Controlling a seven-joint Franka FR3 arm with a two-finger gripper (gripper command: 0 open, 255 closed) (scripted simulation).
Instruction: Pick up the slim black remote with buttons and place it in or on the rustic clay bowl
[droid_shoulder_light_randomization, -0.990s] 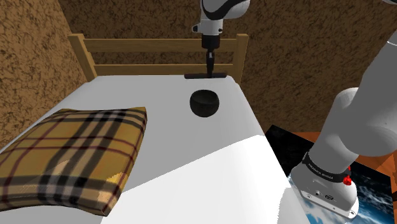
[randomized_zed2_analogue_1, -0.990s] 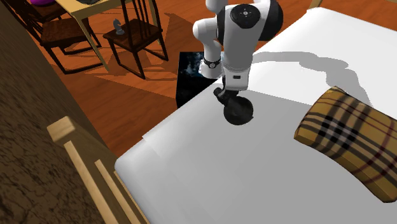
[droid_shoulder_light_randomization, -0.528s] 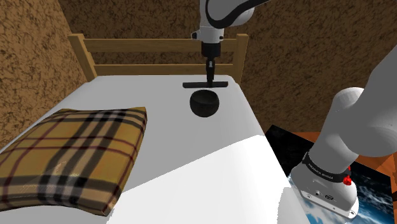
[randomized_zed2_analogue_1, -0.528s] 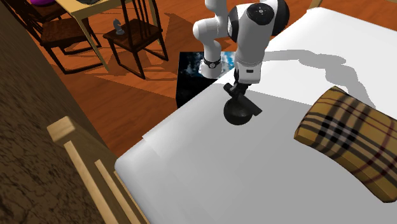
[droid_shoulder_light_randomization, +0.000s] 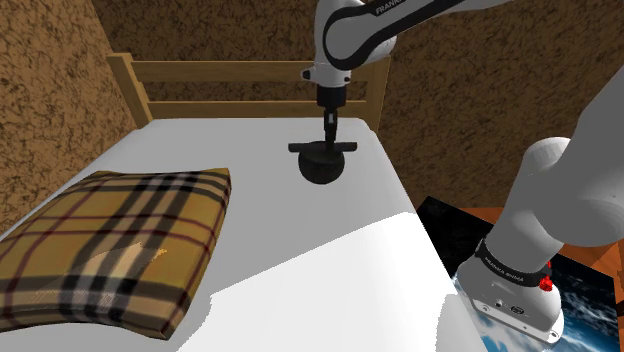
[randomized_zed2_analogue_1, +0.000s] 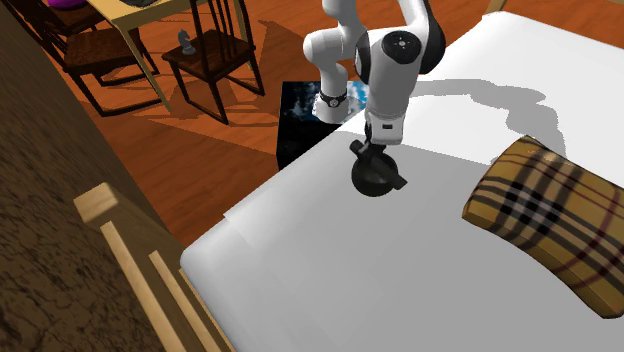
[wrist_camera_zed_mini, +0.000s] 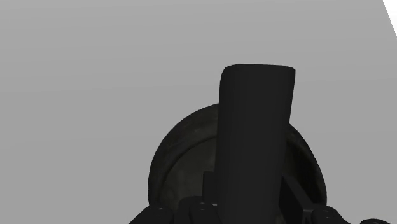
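The black gripper (droid_shoulder_light_randomization: 330, 138) pointed straight down and clasped the slim black remote (droid_shoulder_light_randomization: 305, 147), which lay level across the top of the dark bowl (droid_shoulder_light_randomization: 322, 170) on the white bed (droid_shoulder_light_randomization: 300, 250), well apart from the plaid pillow (droid_shoulder_light_randomization: 100, 245).

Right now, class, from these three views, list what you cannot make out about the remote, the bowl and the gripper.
Wrist view: the black remote, clasped by the gripper, covers the dark bowl's middle; the bottom edge cuts off the bowl's near rim.
Shoulder view: whether remote and bowl rim touch; black merges with black.
Remote's buttons: too small in both exterior views, plain dark in the wrist view.
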